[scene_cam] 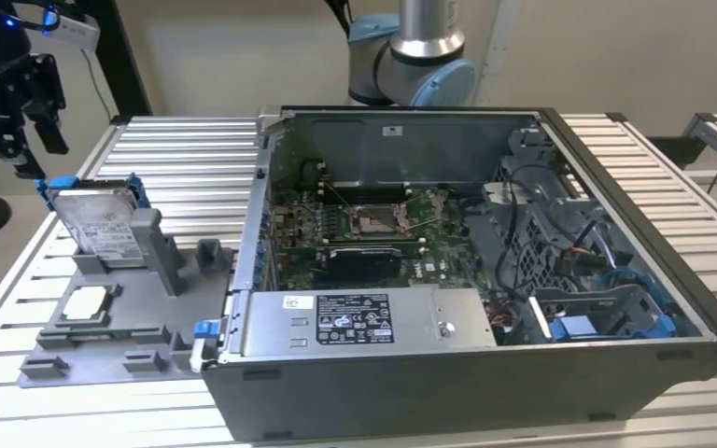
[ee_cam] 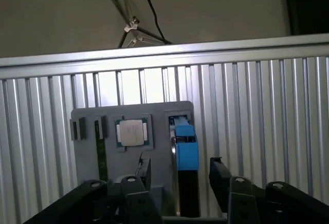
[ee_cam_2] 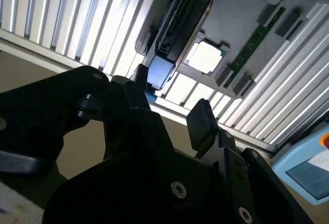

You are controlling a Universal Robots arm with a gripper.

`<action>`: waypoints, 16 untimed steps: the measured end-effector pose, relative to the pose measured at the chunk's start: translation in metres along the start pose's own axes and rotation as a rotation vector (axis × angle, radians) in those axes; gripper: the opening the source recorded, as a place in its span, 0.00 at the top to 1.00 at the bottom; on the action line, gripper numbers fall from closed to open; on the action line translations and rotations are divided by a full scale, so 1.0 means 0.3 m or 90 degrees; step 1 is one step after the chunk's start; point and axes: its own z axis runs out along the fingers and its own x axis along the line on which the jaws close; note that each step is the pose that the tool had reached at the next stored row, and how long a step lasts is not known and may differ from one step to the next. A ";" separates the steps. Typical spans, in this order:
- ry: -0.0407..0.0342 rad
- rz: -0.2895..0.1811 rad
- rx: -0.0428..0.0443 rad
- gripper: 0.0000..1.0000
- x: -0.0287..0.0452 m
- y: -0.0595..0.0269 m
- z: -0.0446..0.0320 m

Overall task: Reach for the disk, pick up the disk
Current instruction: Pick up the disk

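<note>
1. Blue plastic rails edge the disk [scene_cam: 94, 227], which stands on its edge in a slot of the grey holder [scene_cam: 134, 313], below the tool [scene_cam: 35, 154] and clear of it.
2. Its fingers [ee_cam: 145, 171] are spread wide with nothing between them. In both wrist views the two black tips stand well apart, and the disk's blue-capped upper edge lies beyond the gap between them.
3. I judge the reach to be partly done. The tool hangs over the holder's end of the slatted metal surface [scene_cam: 184, 149] and looks roughly lined up with the disk. In the exterior view, open air separates the fingertips from the disk's top edge, so there is no contact.
4. The pick-up has not begun. The disk sits seated in its slot, upright, and neither finger flanks its faces.
5. The small square chip [ee_cam: 133, 132] lies flat in its own pocket of the holder, just beside the disk and off the tool's line. The open computer case [scene_cam: 458, 373] is well away from the tool and plays no part here.
</note>
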 end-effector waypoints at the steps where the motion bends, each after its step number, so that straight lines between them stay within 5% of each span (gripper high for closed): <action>1: 0.0000 0.000 0.0000 0.00 0.000 0.000 0.000; 16: -0.0029 -0.002 0.0026 0.00 -0.007 -0.002 0.081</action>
